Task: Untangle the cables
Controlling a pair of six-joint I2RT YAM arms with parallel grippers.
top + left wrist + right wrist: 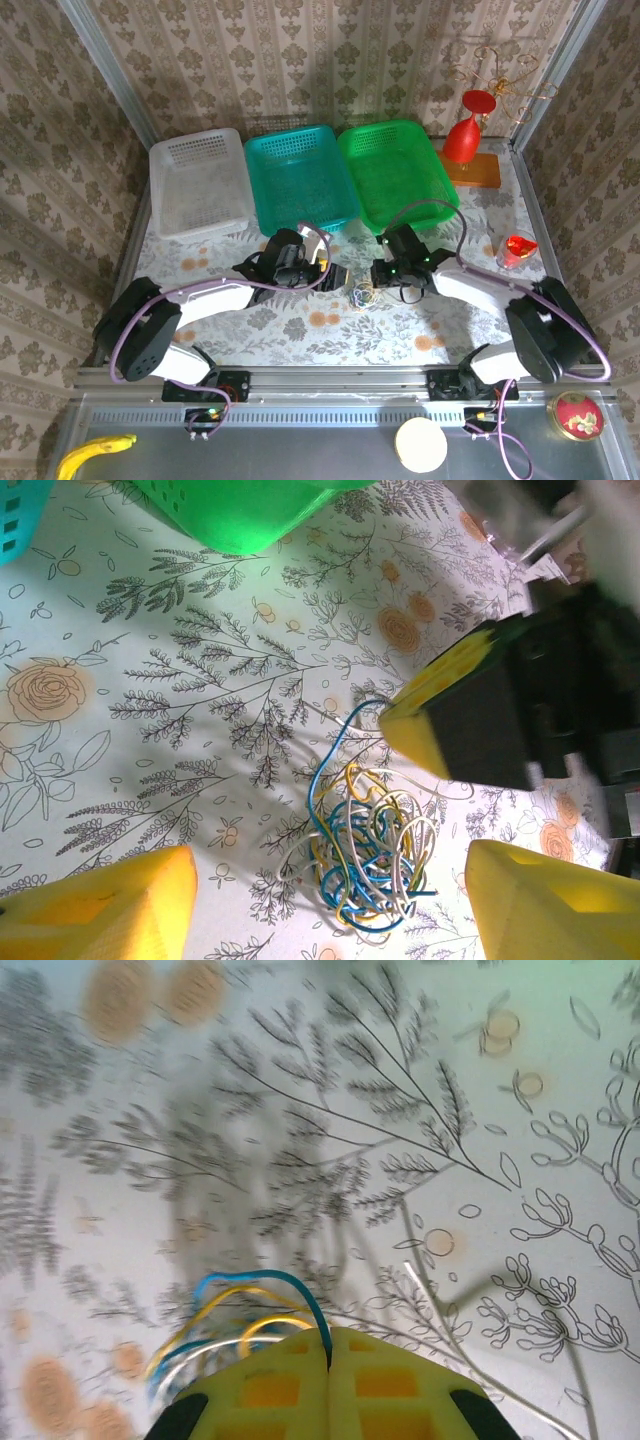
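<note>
Thread-thin blue, yellow, cream cables (pixel 365 855) wadded on floral surface (pixel 150 680). Light, limp, snaggy (take one loose loop, not the clump). Blue strand clamped in right pincer (pixel 328 1345); left pincer (pixel 330 880) spread wide, straddling wad.

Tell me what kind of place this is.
Probably a robot test booth dressed up as a home. Damask-patterned wallpaper panels sit inside a bare aluminium frame, a floral tablecloth covers the table, and a left robot arm and right robot arm are bolted at its front.
</note>
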